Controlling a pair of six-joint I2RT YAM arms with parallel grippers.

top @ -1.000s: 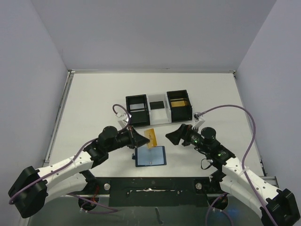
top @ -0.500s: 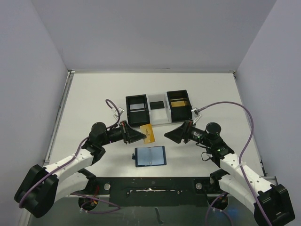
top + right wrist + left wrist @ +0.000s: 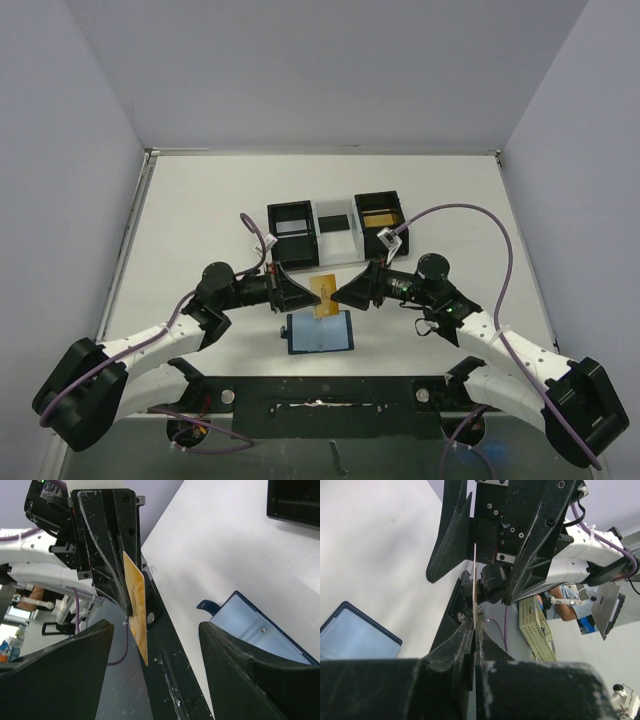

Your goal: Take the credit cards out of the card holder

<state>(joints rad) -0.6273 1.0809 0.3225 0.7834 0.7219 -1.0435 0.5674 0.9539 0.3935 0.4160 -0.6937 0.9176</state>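
The card holder (image 3: 320, 332), a navy wallet with a pale blue inside, lies open on the table near the front edge. Just above it my left gripper (image 3: 303, 295) is shut on a gold credit card (image 3: 322, 292) and holds it up off the table. In the left wrist view the card (image 3: 475, 580) shows edge-on, standing out of the closed fingertips (image 3: 470, 630). My right gripper (image 3: 338, 291) faces it, open. In the right wrist view the card (image 3: 136, 610) hangs between the right fingers (image 3: 65, 670) without touching either. No other credit cards show in the wallet (image 3: 260, 630).
Two black boxes joined by a clear section (image 3: 340, 228) stand behind the grippers. The right box (image 3: 382, 217) holds something gold, and a dark card (image 3: 333, 222) lies in the clear part. A black base rail (image 3: 320, 392) runs along the near edge.
The left gripper carried the gold card to the right and slightly toward the front of where it was. The right gripper swung left to meet it, so its open fingers now straddle the card.
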